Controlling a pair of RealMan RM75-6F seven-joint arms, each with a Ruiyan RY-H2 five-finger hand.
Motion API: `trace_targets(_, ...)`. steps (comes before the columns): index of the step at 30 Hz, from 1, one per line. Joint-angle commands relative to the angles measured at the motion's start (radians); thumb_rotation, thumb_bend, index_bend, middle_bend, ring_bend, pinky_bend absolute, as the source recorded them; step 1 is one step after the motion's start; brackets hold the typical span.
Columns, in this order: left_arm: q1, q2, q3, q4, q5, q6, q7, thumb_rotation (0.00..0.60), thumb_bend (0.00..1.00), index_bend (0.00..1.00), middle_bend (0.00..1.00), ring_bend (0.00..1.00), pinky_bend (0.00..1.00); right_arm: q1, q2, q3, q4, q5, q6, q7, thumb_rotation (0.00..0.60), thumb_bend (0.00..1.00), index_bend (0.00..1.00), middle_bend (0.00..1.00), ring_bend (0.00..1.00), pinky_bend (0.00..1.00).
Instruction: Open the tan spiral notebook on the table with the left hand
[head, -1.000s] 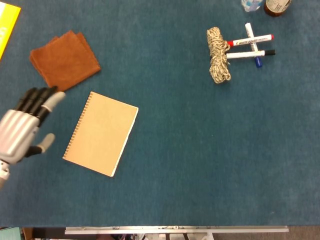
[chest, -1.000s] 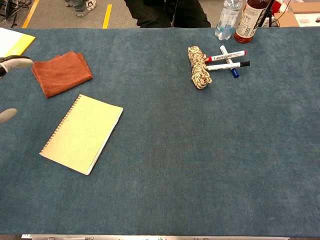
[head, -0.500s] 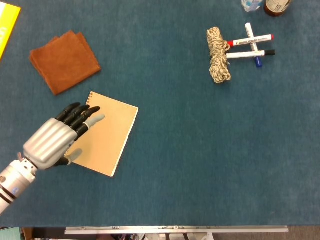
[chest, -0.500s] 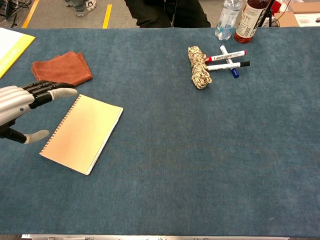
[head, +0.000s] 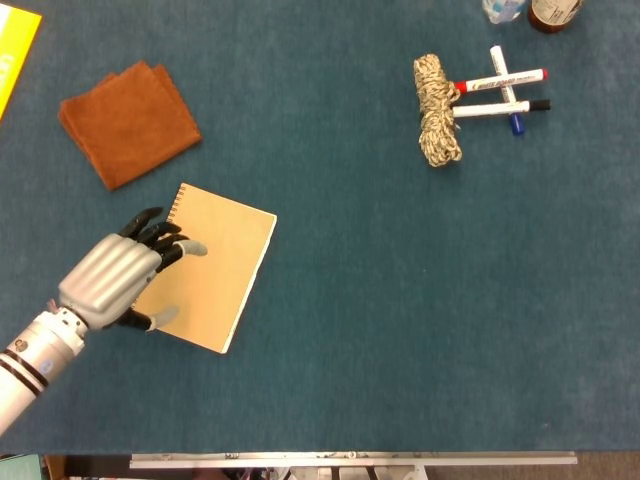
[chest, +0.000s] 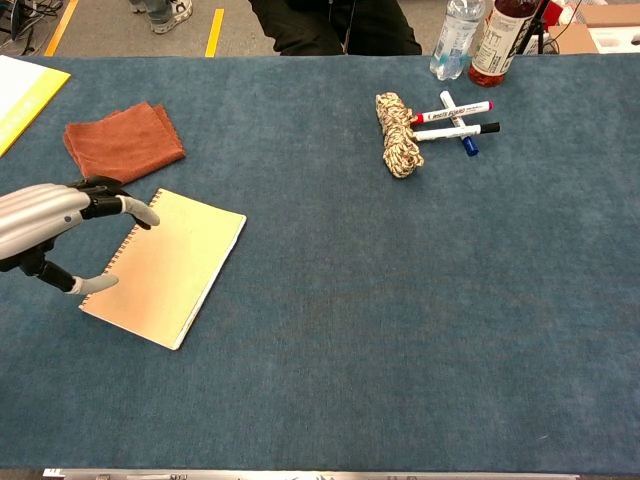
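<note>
The tan spiral notebook (head: 215, 268) (chest: 172, 264) lies closed and flat on the blue table, tilted, with its wire spine along its left edge. My left hand (head: 118, 276) (chest: 52, 226) hovers over the spine side, palm down, fingers curled downward toward the cover and thumb near the lower left corner. Nothing is held in it; whether the fingertips touch the cover I cannot tell. The right hand shows in neither view.
A folded brown cloth (head: 128, 121) (chest: 122, 144) lies behind the notebook. A rope bundle (head: 437, 122) (chest: 398, 133) and several markers (head: 503, 90) (chest: 456, 118) sit at the far right, with bottles (chest: 482, 32) behind. A yellow sheet (chest: 22, 85) is at the far left corner.
My left hand came in from the left over the notebook's spine edge, then lowered and curled its fingers downward. The notebook has not moved.
</note>
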Motion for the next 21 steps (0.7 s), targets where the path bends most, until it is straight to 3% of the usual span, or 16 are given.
trace_targets(1,0.001,0.015,0.037,0.011,0.024,-0.009,0.031,0.600,0.25,0.13,0.17,0.13,0.00,0.001,0.001,-0.001,0.001,-0.001,-0.004,0.001,0.600,0.19,0.26,0.24,0.15,0.28)
trace_targets(4,0.008,0.011,0.054,0.028,0.037,0.000,0.037,0.600,0.25,0.04,0.10,0.06,0.00,0.004,-0.001,-0.001,0.001,-0.004,-0.006,0.001,0.600,0.19,0.26,0.24,0.15,0.28)
trace_targets(9,0.025,-0.018,0.079,0.085,0.063,0.023,0.061,0.600,0.25,0.00,0.01,0.00,0.00,0.007,-0.006,-0.003,-0.001,-0.012,-0.009,-0.001,0.600,0.19,0.26,0.24,0.15,0.28)
trace_targets(21,0.067,-0.149,0.097,0.225,0.110,0.118,0.037,0.600,0.25,0.00,0.00,0.00,0.00,0.000,0.001,-0.005,-0.021,-0.018,0.005,-0.013,0.600,0.19,0.26,0.24,0.15,0.28)
